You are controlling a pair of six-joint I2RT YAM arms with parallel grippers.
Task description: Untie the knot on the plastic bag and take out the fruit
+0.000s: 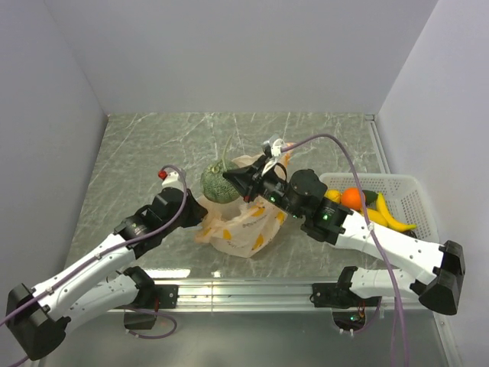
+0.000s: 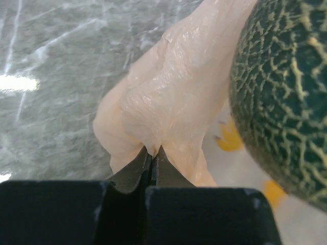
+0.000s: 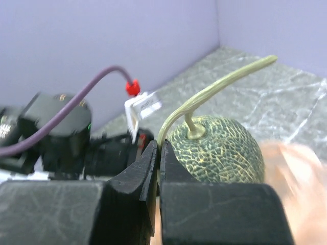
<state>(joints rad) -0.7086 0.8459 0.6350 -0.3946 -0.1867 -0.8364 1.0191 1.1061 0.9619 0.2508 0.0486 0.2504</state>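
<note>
No lettering is legible anywhere; the plastic bag [image 1: 238,229] bears yellow prints [image 2: 228,139], seemingly pictures rather than words.

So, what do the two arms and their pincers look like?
Both arms have white links and black joint housings. The left arm and right arm each carry a purple cable; the left cable ends in a red plug. Small green lights glow on the right arm. The left pincer and right pincer are black and taper to a wedge.

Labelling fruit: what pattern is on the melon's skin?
The melon is dark green with pale netting, clearest in the left wrist view.
</note>
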